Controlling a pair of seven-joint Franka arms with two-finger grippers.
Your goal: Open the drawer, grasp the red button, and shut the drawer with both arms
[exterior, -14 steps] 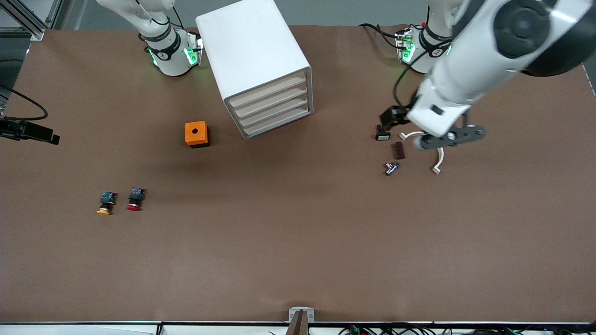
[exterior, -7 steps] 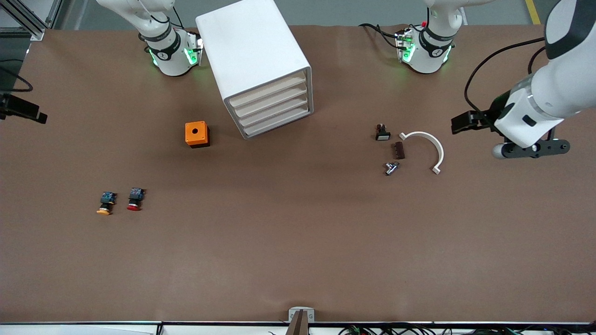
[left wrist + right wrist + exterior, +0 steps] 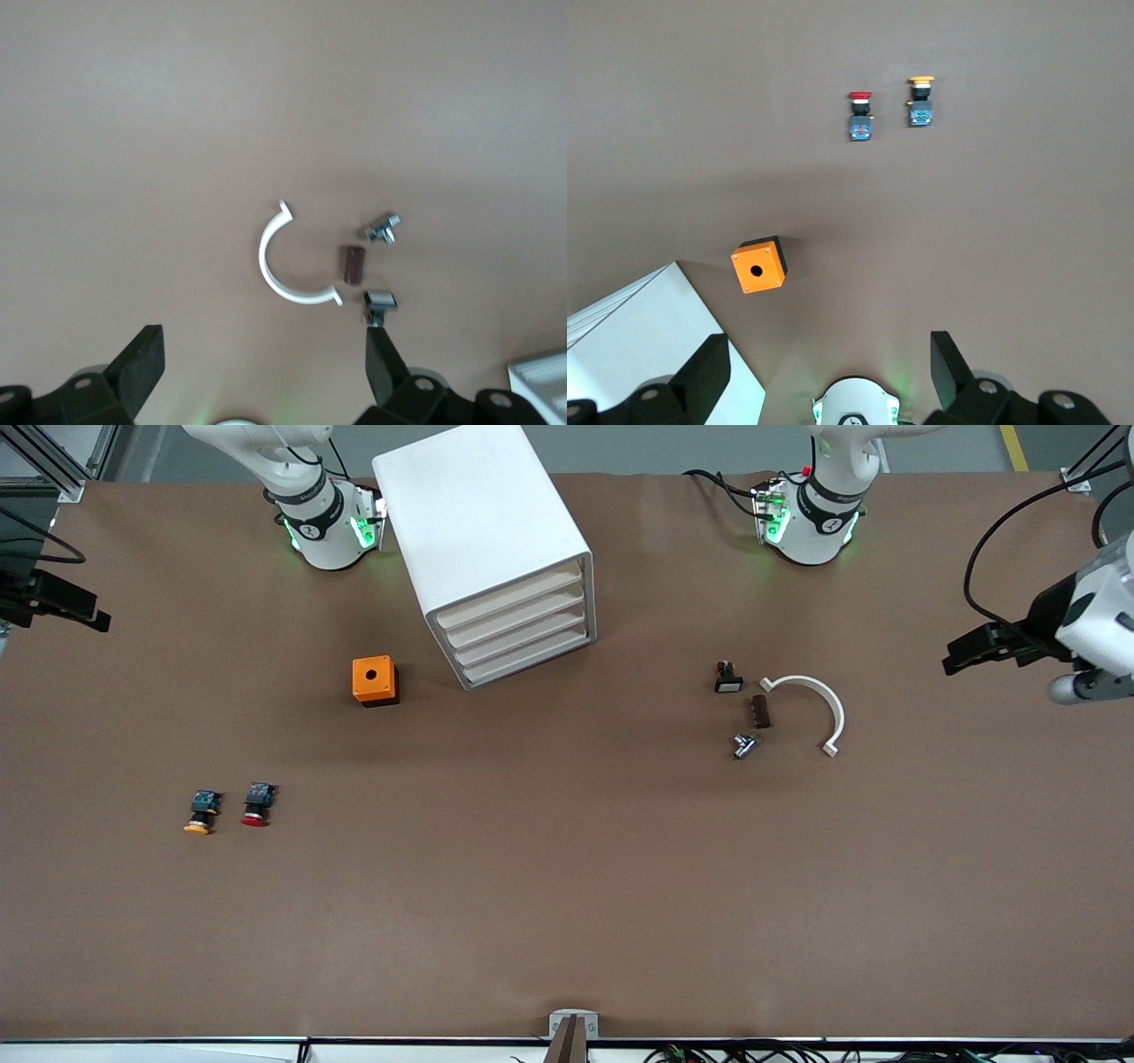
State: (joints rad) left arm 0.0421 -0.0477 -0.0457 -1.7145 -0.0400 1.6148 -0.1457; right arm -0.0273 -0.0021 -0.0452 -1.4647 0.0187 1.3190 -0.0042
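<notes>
You have one white plastic drawer cabinet (image 3: 492, 549) on the brown table (image 3: 567, 903), showing four shut drawer fronts. Just beside it, toward the front camera, you have one orange square box with a round hole in its top (image 3: 375, 680). Nearer the camera than that box, you can count two small push buttons: one with a red cap (image 3: 256, 804) and one with an orange-yellow cap (image 3: 201, 812). Toward the left arm's end from the cabinet you have four small parts: one white curved plastic clip (image 3: 811, 704), one black switch with a white face (image 3: 727, 677), one dark brown block (image 3: 759, 711) and one silver metal fitting (image 3: 743, 745).

Even overhead light, soft shadows; left wrist view slightly hazy.
</notes>
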